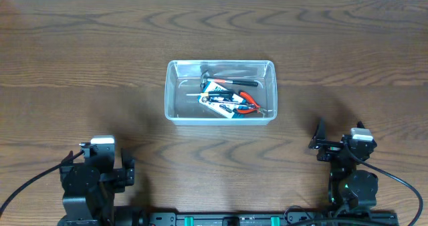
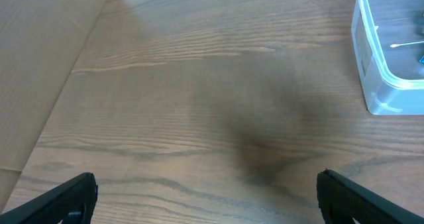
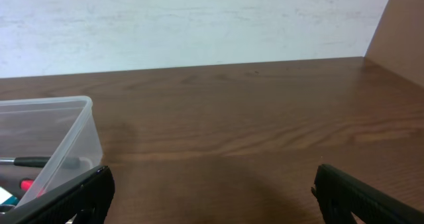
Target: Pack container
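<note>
The clear plastic container sits at the middle of the table and holds several hand tools, among them red-handled pliers and a black-handled tool. Its corner shows in the left wrist view and in the right wrist view. My left gripper is open and empty over bare wood near the front left edge. My right gripper is open and empty near the front right edge. Both stand well apart from the container.
The wooden table carries nothing else around the container. A pale wall runs behind the far edge. A brown board lies along the table's left side.
</note>
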